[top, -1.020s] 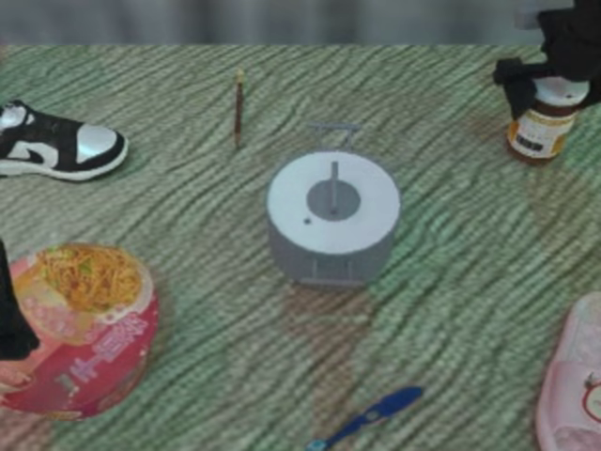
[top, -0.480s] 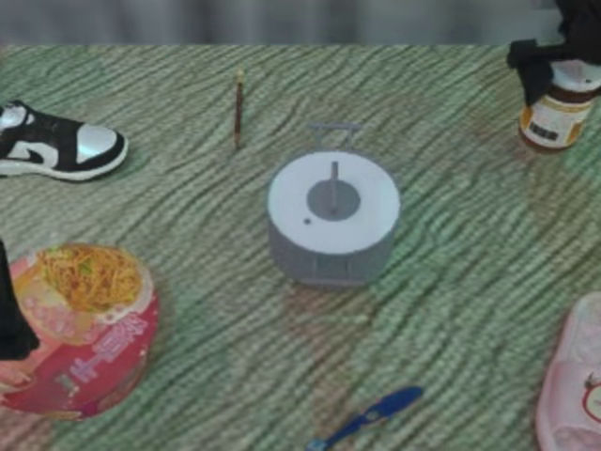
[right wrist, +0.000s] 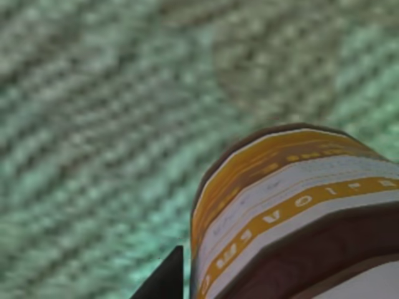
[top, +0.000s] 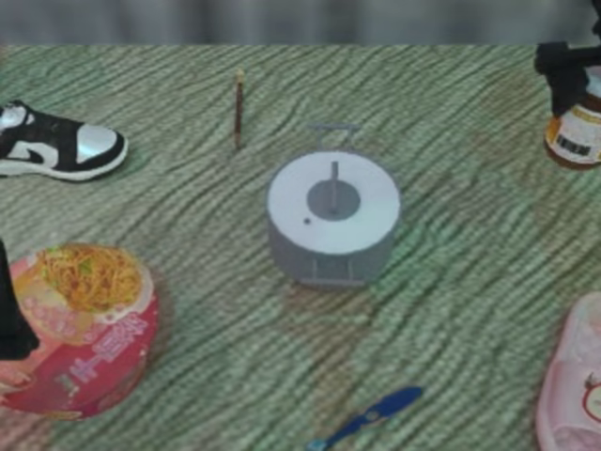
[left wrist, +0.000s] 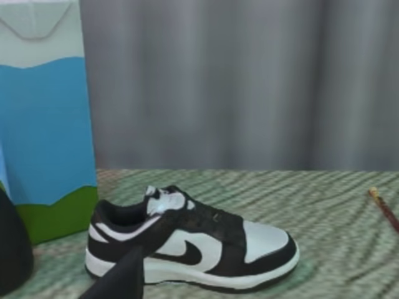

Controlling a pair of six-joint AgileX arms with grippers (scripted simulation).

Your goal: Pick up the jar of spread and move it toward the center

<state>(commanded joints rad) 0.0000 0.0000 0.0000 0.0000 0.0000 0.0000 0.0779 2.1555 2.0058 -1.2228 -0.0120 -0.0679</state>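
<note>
Right gripper (top: 580, 70) sits at the far right edge of the surface (top: 188, 207), up near the back, fingers clenched on the jar of spread (top: 575, 133) around its lid end; jar body with barcode label hangs below the dark fingers, partly cut by the edge of the top view. Right wrist view: jar of spread (right wrist: 293, 205) fills the lower part, orange and white label bands close up, one dark finger (right wrist: 163, 277) just beside its wall, green woven cloth behind. Whether the jar's base touches the cloth cannot be told. Between jar and centre the cloth is open; the large grey cylinder (top: 332, 218) with white top occupies the centre itself. Pink slipper (top: 573, 376) at the right edge, nearer the front, well apart from the jar. Blue toothbrush (top: 371, 416) at the front edge, brown pencil (top: 238, 110) toward the back left of centre. Noodle cup (top: 83, 329) front left, black-and-white sneaker (top: 58, 143) back left. Left arm parked at the left edge beside the noodle cup; its fingers cannot be told. Left wrist view shows the sneaker (left wrist: 193, 240) and a white, blue and green drink carton (left wrist: 43, 118).
</note>
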